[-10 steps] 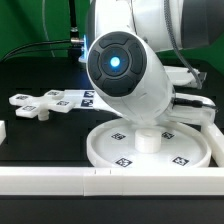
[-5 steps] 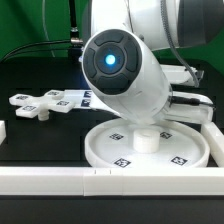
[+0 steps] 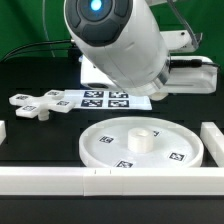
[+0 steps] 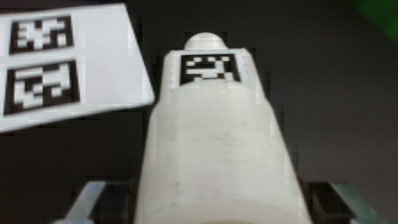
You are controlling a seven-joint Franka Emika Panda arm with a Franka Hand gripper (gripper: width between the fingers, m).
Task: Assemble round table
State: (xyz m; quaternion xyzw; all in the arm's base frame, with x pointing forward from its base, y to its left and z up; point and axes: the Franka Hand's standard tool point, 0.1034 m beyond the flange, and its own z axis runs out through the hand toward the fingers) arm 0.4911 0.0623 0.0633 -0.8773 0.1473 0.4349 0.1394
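Note:
In the wrist view my gripper (image 4: 214, 205) is shut on the white cylinder post (image 4: 214, 120). The post points away from the camera, with a square tag near its far end, and is held above the black table. One finger (image 4: 93, 200) shows on each side of it. In the exterior view the large rimmed disc (image 3: 110, 146) lies flat at the front, its central hub (image 3: 141, 137) uncovered. The flat cross-shaped piece (image 3: 35, 104) lies at the exterior view's left. The arm (image 3: 115, 40) hangs behind the disc and hides the fingers and most of the post.
The marker board (image 3: 105, 100) lies behind the disc and also shows in the wrist view (image 4: 63, 65). Long white bars edge the table at the front (image 3: 100, 180) and at the exterior view's right (image 3: 213, 140).
The arm has risen, uncovering the whole disc and more of the marker board.

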